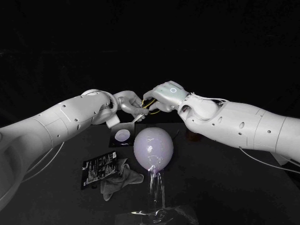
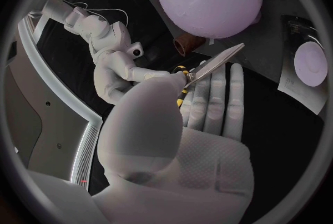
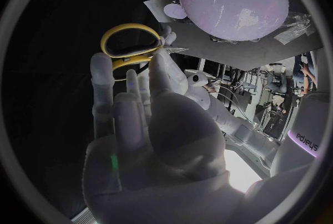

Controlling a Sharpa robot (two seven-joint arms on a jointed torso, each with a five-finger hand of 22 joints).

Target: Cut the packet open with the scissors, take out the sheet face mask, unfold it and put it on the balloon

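Balloon (image 1: 153, 147) up front, black packet (image 1: 99, 169) laid flat beside it. Behind, the scissors (image 1: 148, 104) are pinched at the blades by the left hand (image 1: 128, 103); the yellow handles are touched by the right hand (image 1: 169, 93), grip uncertain.

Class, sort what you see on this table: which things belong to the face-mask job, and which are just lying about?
For the job: scissors, black packet, balloon, crumpled pale sheet, likely the mask.
Lying about: card with a round disc, brown cylinder.
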